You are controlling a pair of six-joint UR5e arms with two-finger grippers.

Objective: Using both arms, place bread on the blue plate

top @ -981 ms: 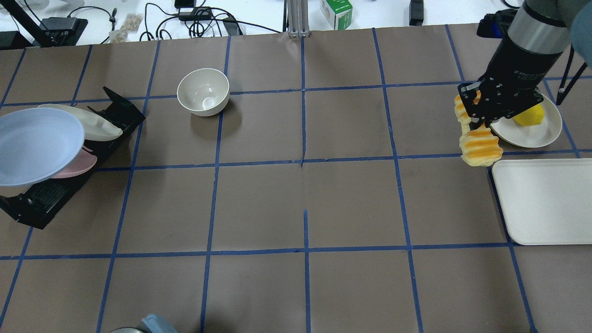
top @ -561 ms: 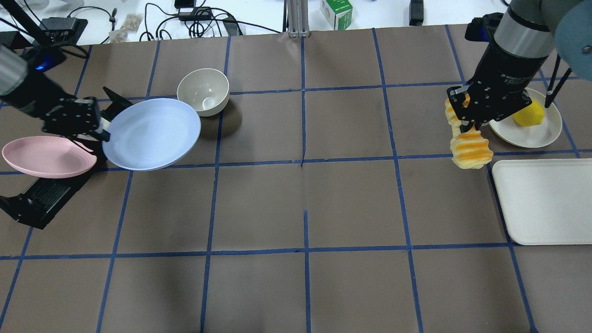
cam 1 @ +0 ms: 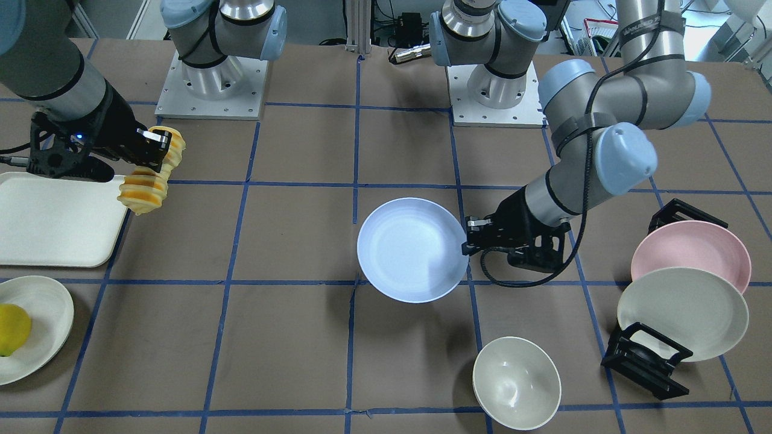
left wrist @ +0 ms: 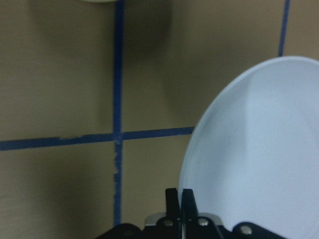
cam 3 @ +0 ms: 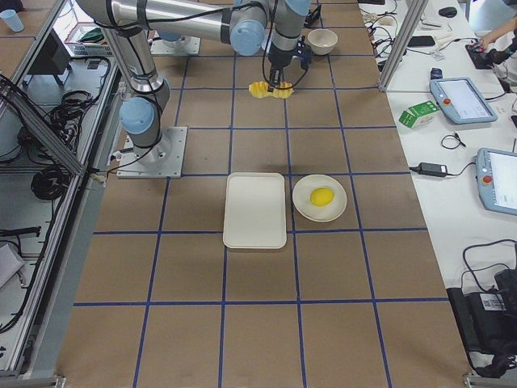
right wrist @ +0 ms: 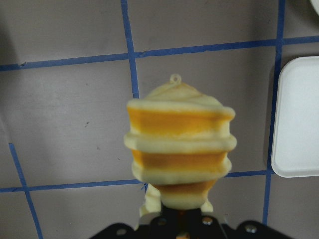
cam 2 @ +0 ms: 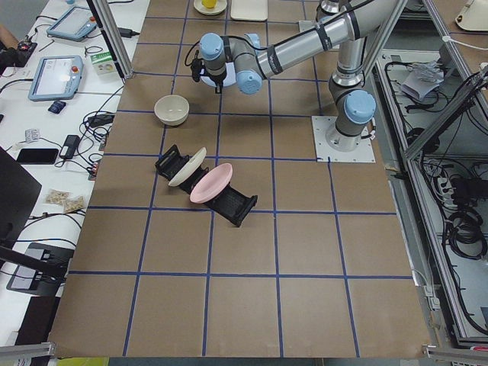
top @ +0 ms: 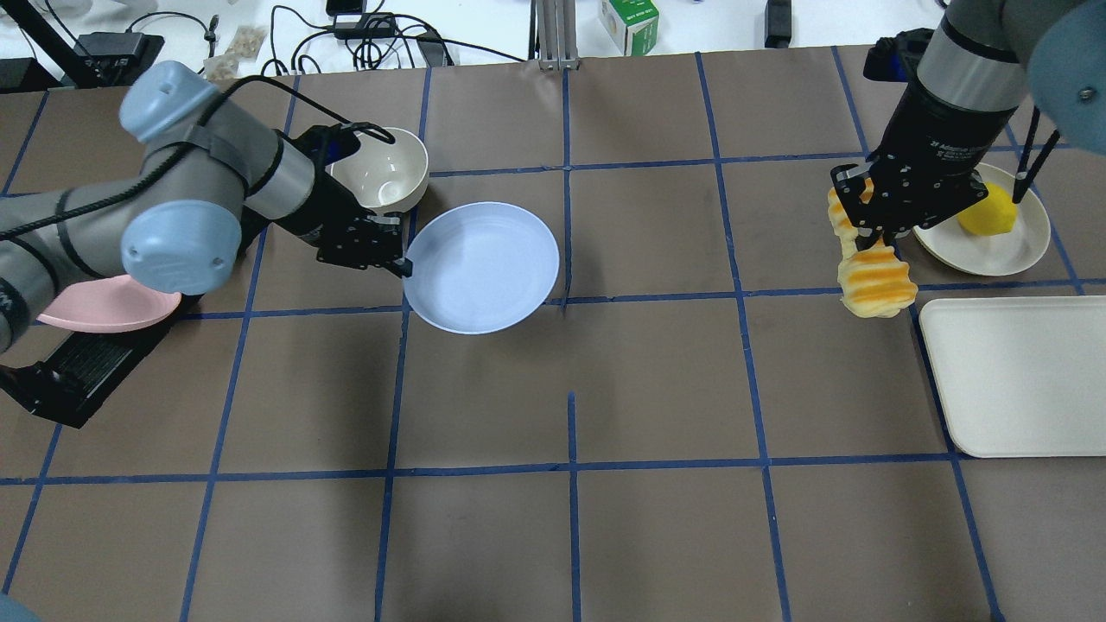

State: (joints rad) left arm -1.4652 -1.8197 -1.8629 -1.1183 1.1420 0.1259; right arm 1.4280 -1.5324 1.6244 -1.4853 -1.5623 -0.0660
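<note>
Status: left gripper [top: 403, 266] pinches rim of blue plate [top: 481, 266], plate tilted above table near centre. Right gripper [top: 869, 237] clamps bread [top: 876, 280] mid-loaf, well apart beside white tray [top: 1020, 380]. Advice: level plate, seat flat, then lower bread over plate centre.

The left arm [top: 255, 171] is bent at the elbow, its forearm low and nearly level. The left gripper [top: 399, 263] has its jaws pinched on the plate [top: 484, 268] rim. The right arm [top: 976, 60] descends steeply, and the right gripper [top: 864, 235] points down, jaws clamped on the bread [top: 877, 281].
</note>
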